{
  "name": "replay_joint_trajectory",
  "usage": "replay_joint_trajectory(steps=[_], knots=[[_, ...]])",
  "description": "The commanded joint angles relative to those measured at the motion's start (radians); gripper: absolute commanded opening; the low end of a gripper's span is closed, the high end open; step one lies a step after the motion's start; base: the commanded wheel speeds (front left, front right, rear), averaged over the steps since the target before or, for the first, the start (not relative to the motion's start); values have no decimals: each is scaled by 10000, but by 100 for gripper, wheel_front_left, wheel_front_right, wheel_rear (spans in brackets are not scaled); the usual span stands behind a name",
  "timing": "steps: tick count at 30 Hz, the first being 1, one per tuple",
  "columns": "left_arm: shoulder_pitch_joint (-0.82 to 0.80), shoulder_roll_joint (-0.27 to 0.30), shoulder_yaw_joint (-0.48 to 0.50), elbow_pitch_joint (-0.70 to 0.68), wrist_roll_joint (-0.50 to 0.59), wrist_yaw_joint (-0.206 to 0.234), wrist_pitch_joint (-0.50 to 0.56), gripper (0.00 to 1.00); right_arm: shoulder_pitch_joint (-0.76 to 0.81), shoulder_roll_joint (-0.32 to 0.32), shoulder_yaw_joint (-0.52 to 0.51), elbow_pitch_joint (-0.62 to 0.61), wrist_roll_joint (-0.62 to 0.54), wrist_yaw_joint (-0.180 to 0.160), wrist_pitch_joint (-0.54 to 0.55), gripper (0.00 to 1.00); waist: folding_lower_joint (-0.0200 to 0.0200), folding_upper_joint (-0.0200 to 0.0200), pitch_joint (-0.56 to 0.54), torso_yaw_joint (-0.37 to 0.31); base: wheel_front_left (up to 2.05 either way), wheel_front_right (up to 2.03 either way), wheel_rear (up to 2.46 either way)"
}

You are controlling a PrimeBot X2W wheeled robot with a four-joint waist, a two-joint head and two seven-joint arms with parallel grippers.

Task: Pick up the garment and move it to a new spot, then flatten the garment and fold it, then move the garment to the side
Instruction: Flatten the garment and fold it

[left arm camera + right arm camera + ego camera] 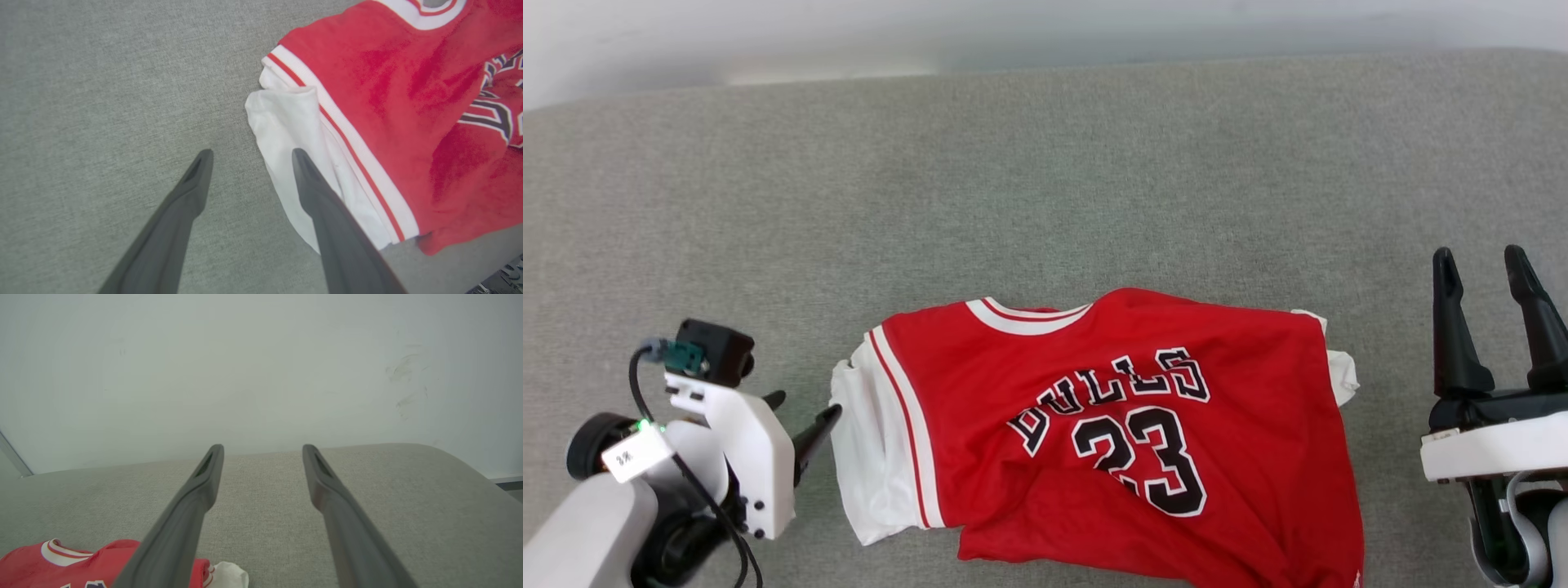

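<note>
The left gripper (805, 406) is just beside the left edge of the shirt (1127, 408), and its arm comes in low from the left of the shirt. Its two fingers are apart and hold nothing. In the left wrist view one finger is over the white sleeve (286, 122) and the other over the bare grey desk (1045, 163), so the sleeve edge lies between them. I cannot tell if a finger already touches the cloth.

The shirt lies on the desk with the print up and the collar on the far side. It is not flat: the red cloth has wrinkles across the letters, the left sleeve is bunched, and the lower part looks turned under. I think the work is at the flattening step. The fold and the move to the side are not yet done. Whether the first move to a new spot is done, the pictures do not show.

The right gripper (1479, 253) is well apart from the right edge of the shirt. Its fingers are spread and empty, and they point away from the robot toward the pale wall (261, 367).
</note>
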Motion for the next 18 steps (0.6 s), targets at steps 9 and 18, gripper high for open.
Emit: replay_joint_trajectory(steps=[9, 18], knots=[[-1209, 113, -324, 612, -40, -246, 1106, 100, -356, -67, 72, 31, 28, -3, -180, 100, 1, 0, 817, -421, 0, 0, 0], [-1057, -44, -1420, 1315, -30, -683, 2199, 100, -519, -28, 156, 244, -36, -3, -361, 100, 1, 0, 1177, -682, 0, 0, 0]])
